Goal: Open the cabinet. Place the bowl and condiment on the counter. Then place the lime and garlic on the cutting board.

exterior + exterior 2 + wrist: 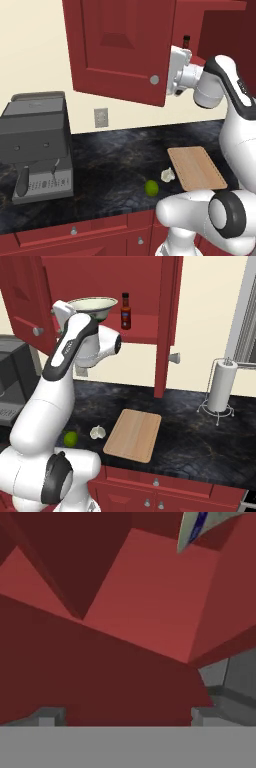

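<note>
1. No text, brand, number or sign can be read anywhere in these pictures.
2. The small slim bottle of reddish-brown sauce with a black cap (pixel 125 311), standing on the shelf of the open dark red wall cabinet (pixel 145 301), carries a dark label, but any print on it is too small to make out.
3. The white robot arm's dark upper band (pixel 67 348), in front of that cabinet, bears a faint line of small lettering that is illegible.
4. The grey coffee machine (pixel 37 145), below and left of the cabinet, shows rows of pale marks on its lower front panel; they are too blurred to read.
</note>
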### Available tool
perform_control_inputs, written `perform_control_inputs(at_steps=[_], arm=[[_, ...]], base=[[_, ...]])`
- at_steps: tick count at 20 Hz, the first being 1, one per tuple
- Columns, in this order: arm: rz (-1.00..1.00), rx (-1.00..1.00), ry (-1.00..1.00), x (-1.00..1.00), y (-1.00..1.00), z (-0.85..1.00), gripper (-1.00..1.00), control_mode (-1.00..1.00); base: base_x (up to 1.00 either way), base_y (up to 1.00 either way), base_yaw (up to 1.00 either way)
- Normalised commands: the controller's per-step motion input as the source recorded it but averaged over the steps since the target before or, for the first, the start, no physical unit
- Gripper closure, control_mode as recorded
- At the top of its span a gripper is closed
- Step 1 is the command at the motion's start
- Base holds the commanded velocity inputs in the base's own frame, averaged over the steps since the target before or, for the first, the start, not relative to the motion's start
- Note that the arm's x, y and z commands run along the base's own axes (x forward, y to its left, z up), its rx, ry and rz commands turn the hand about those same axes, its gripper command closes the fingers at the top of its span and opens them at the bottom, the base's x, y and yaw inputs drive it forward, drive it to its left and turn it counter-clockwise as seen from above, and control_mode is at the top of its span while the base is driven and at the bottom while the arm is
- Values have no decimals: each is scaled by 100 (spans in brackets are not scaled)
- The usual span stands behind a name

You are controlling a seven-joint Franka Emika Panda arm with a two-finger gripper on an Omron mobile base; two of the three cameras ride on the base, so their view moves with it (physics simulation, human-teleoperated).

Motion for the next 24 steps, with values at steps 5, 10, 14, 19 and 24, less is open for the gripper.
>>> perform_control_inputs(at_steps=[5, 10, 14, 19, 24], arm=[[13, 0, -4, -83, 47, 0, -100, -100], [12, 0, -5, -76, 52, 0, -100, -100], [10, 0, -5, -66, 53, 0, -100, -100], [8, 0, -2, -49, 58, 0, -100, -100], [10, 0, 0, -16, 65, 0, -100, -100]], base=[[0, 0, 0], [0, 0, 0], [0, 0, 0], [0, 0, 0], [0, 0, 0]])
